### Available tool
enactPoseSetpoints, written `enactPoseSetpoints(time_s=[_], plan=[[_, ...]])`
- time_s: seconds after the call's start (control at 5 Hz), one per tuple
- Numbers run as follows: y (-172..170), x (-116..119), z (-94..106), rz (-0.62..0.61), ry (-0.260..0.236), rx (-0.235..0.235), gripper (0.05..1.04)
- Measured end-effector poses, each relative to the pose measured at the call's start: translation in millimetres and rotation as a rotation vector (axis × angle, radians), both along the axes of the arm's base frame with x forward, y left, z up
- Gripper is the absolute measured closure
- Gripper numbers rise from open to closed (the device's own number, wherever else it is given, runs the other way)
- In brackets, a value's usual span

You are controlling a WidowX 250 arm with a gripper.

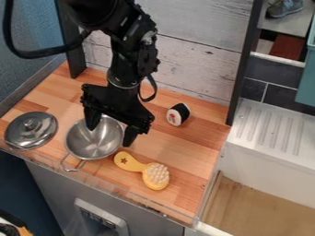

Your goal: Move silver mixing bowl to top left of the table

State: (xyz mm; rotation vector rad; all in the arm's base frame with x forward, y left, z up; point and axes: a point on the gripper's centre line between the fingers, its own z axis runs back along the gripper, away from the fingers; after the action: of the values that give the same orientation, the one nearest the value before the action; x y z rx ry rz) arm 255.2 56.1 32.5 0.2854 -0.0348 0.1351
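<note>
Hanging over one silver bowl, one end effector is seen released, fingers apart. On the worktop, the bowl is flanked by one lid at left, one brush at lower right and one sushi toy at upper right.

Metal lid, knob up, at left of worktop. Yellow brush, pale bristles up, near the front edge. Black-and-white item, probably a toy sushi roll, toward the rear. White ribbed drainboard at right, beside a dark tiled wall.
</note>
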Motion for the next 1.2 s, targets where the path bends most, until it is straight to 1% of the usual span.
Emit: enactPoseSetpoints(time_s=[0.2, 0.4, 0.6, 0.8, 1.0, 1.2], plan=[[-1, -3, -7.6, 0.007, 0.028, -0.001, 0.083], [1, -2, -18.5, 0.038, 0.057, 0.009, 0.083], [1, 8, -31.2, 0.067, 0.076, 0.026, 0.083], [-2, 14, -46.8, 0.082, 0.082, 0.091, 0.083], [1, 18, -56.9, 0.072, 0.074, 0.117, 0.083], [1, 24, -66.6, 0.076, 0.079, 0.121, 0.133]])
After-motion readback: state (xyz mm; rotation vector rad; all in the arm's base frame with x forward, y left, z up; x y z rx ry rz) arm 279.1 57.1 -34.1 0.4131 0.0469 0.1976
